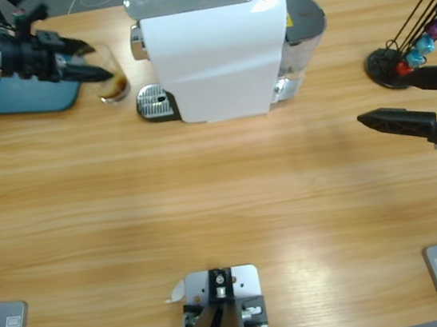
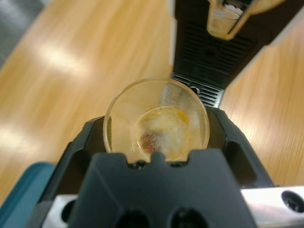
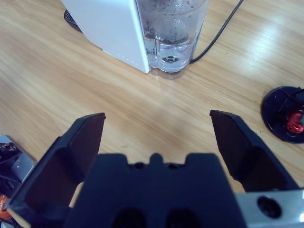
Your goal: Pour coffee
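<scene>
Coffee (image 2: 153, 138): small brown serving with tan foam on top at the bottom of a clear glass tumbler (image 1: 114, 84). Tumbler clamped between the jaws of the left gripper (image 1: 86, 62), just beside the teal tray (image 1: 26, 96) and the coffee machine (image 1: 215, 47) drip grate (image 1: 155, 102), probably for carrying. Right gripper (image 1: 398, 101): jaws wide apart, empty, near the capsule stand (image 1: 398, 59).

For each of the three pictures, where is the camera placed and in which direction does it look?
High view: fixed above, looking down on the table; both arms show.
Left wrist view: on the left arm, looking along its end effector at the glass it holds.
Right wrist view: on the right arm, looking over its open end effector.
Shared: the coffee machine appears in all three.
</scene>
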